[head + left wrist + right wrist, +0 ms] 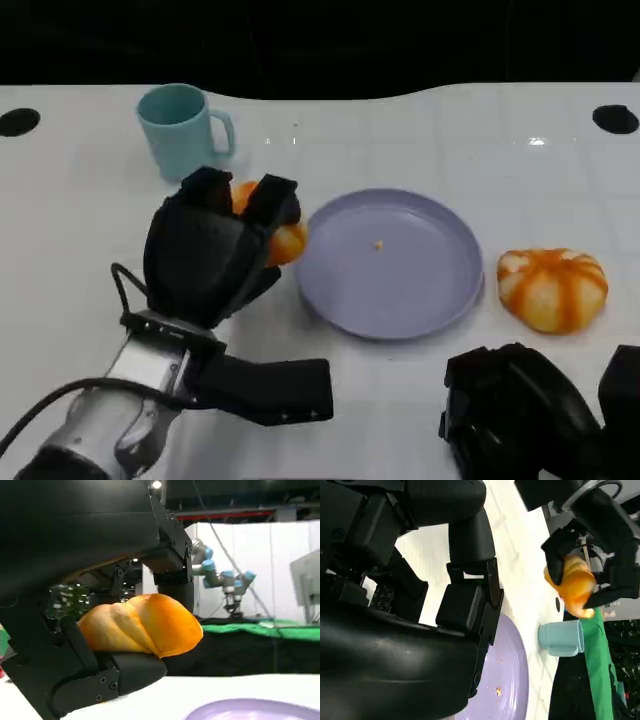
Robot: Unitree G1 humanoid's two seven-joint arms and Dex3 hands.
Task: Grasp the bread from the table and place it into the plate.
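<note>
A: Clearly, a bread [285,238] is being gripped by the left hand [205,255], with the fingers [172,555] being closed over it from above and a thumb being pressed in from below. It is being held well clear of the table [450,140], beside the plate [390,265], which is lying just past the fingertips.

B: What is likely to be spoiled from here?

A: The grip is being taken on only part of the loaf, so a good half is being left bulging out beyond the fingers. If the hand is being swung quickly, the bread may be squeezed out and dropped short of the rim. The rim may also be clipped by the fingers if the hand is being carried too low, and the plate may be pushed aside.

B: And the right hand [530,415]?

A: It is being kept low at the near edge of the table, with nothing being held; whether its fingers are being kept fully closed cannot be told. A second bread [553,288] is lying ahead of it, beside the plate's far side from the left hand.

B: What is being held in the containers?

A: Nothing but a small crumb is being carried in the plate. A mug [182,130] is standing beyond the left hand; its inside is not being shown.
</note>
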